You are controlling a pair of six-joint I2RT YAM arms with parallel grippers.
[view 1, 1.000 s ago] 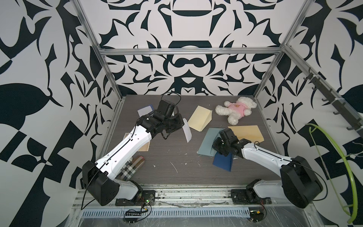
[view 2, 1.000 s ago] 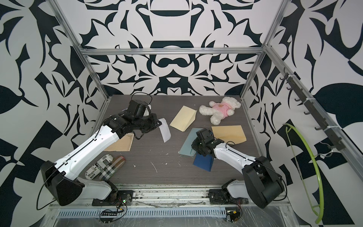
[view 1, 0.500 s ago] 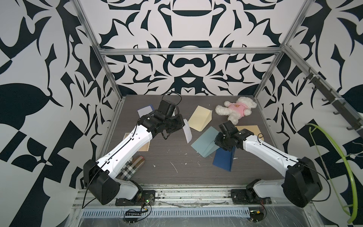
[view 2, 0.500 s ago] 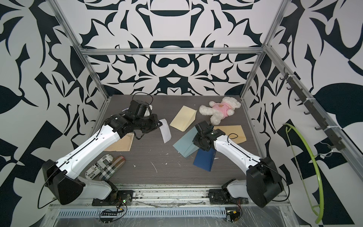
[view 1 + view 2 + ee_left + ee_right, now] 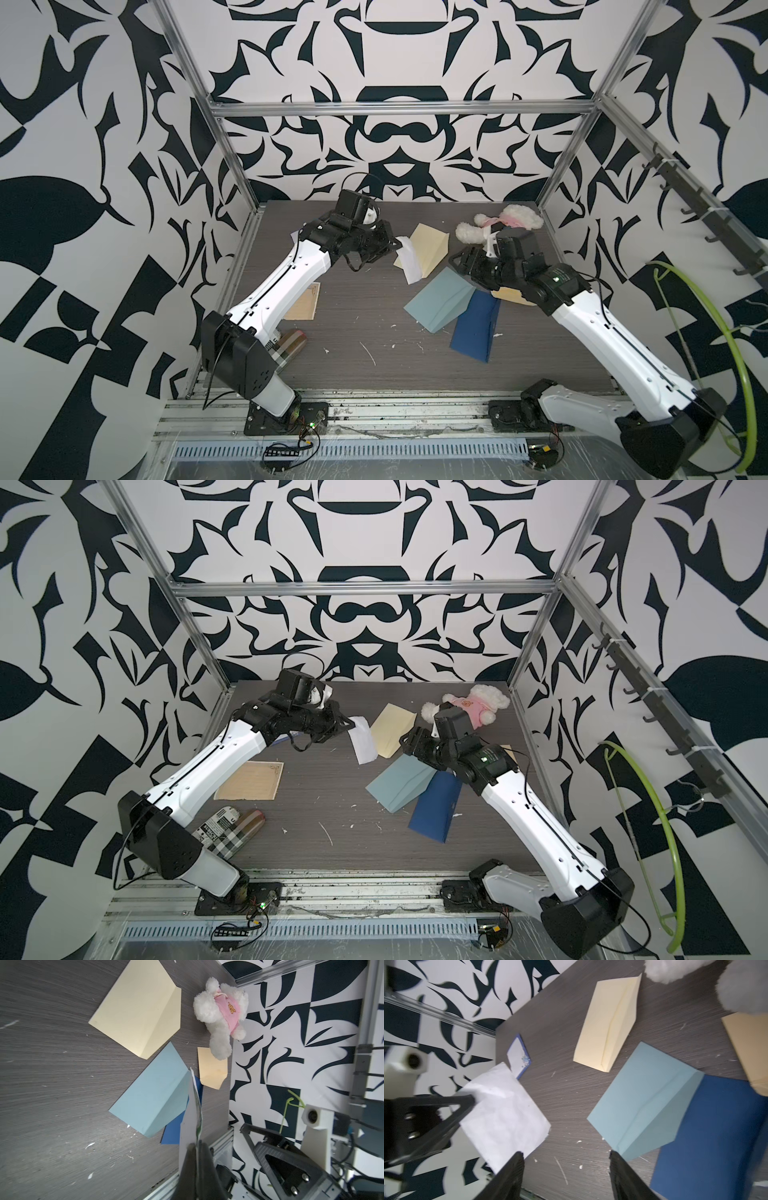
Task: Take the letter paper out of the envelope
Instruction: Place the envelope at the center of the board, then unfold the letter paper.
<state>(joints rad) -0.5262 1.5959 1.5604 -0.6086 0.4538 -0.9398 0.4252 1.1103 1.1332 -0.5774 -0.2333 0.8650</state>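
Over the table [image 5: 353, 340], the light blue envelope [image 5: 436, 301] is being left lying flat toward the right edge, partly across a dark blue envelope [image 5: 473, 332]. The letter paper [image 5: 409, 262] is being held in the air clear of it, nearer the far edge and about midway between the left and right edges. The sheet is being pinched near one edge by the left gripper [image 5: 196, 1147], whose jaws are being pressed together on it. The jaws of the right gripper [image 5: 564, 1157] are being held wide apart, with nothing between them, above the envelope's far corner.

The extraction is being judged complete, so a set-down is being taken as the step in hand. The crumpled sheet is best lowered onto bare table away from the envelopes, and released only when it is being carried by the surface.

Against the earlier frames, the light blue envelope is no longer being gripped. The right jaws are being opened and drawn off toward the far edge, while the envelope is being left in nearly the same spot. The paper is being held a little farther toward the far edge and to the right.
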